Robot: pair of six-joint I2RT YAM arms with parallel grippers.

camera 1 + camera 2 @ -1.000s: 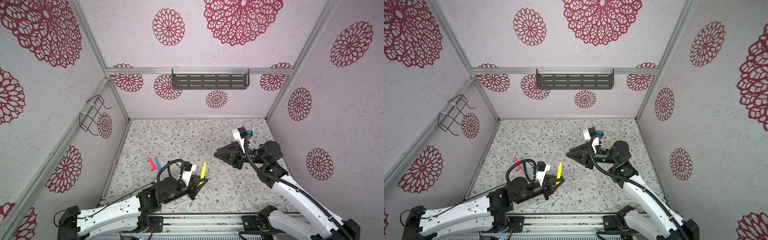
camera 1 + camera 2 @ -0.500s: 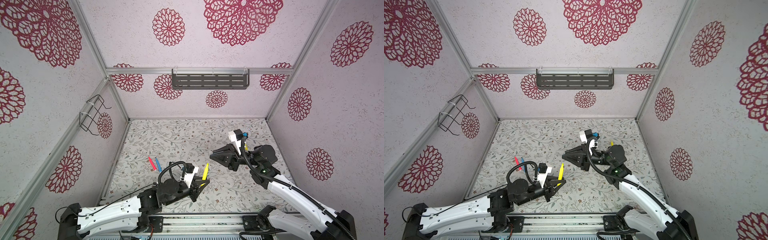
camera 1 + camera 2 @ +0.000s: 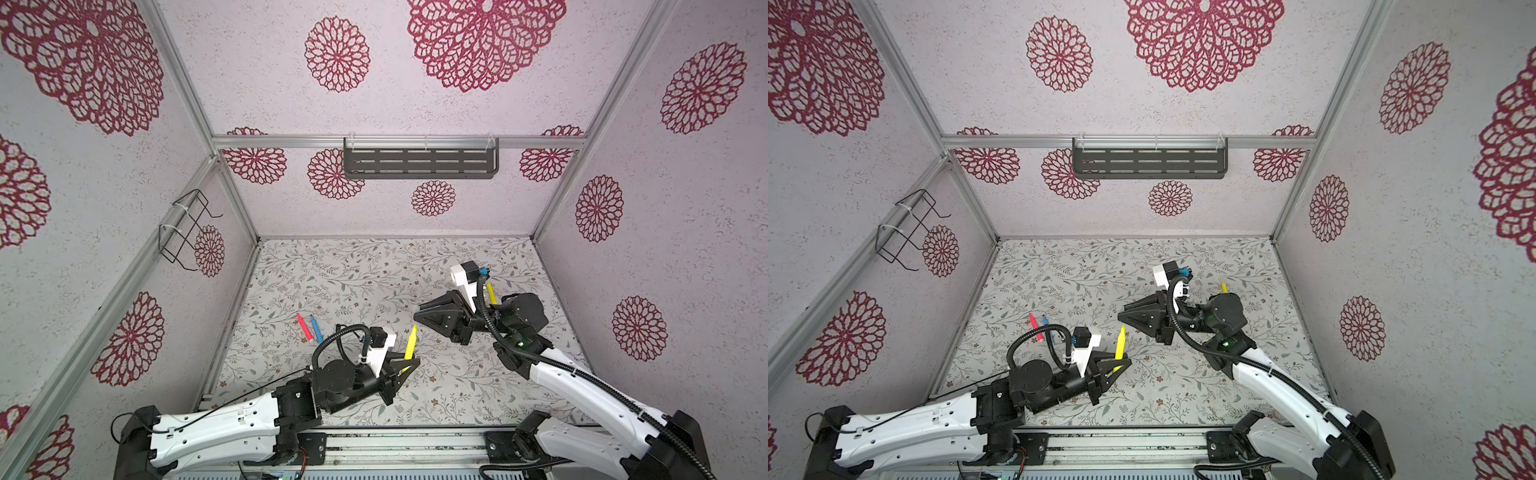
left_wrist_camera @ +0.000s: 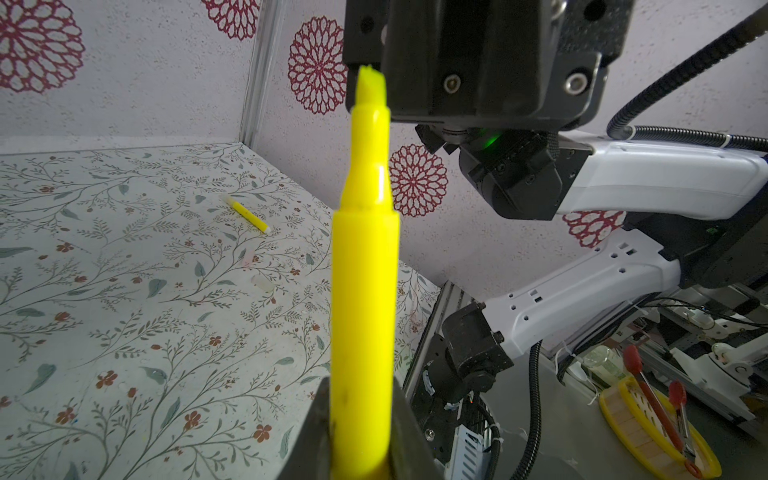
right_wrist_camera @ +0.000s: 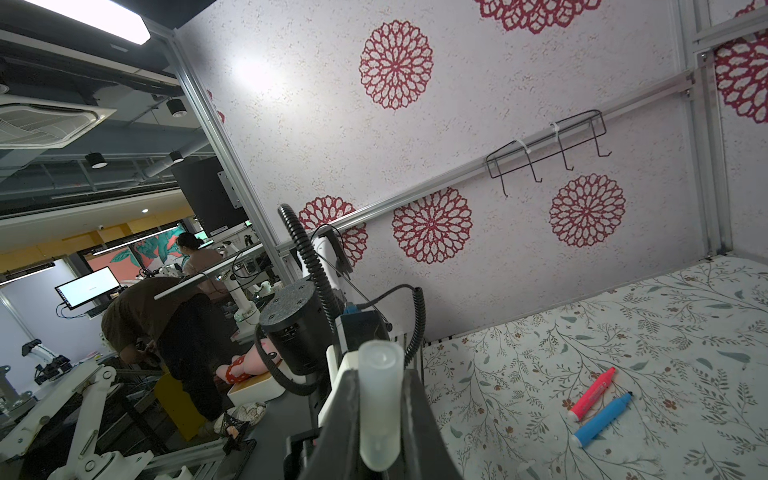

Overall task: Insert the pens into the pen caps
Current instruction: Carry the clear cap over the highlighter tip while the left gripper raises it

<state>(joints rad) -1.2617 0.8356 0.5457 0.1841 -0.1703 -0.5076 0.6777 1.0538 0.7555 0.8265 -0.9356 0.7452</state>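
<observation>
Near the left edge of the bench (image 3: 332,270), the pink pen (image 3: 304,327) and the blue pen (image 3: 316,329) are lying side by side, well clear of both arms.

Toward the front edge, the left gripper (image 3: 409,362) is clamping tightly on the rear end of a yellow pen (image 3: 411,343), whose chisel tip is pointing up and toward the other arm. Because the grip is sitting low on the barrel, an off-axis push is likely to lever the pen round in the jaws.

To the right, apart from that tip in both top views, the right gripper (image 3: 417,314) is pinching a clear cap (image 5: 380,399) between its closed fingers. The cap is smooth, and which end is open cannot be told.

Probable faults:
- The tip catches the cap rim through misalignment.
- The cap slides back under insertion force.

Toward the right edge, a second yellow pen (image 3: 491,293) is lying just behind the right arm, where a swinging link could knock it.
</observation>
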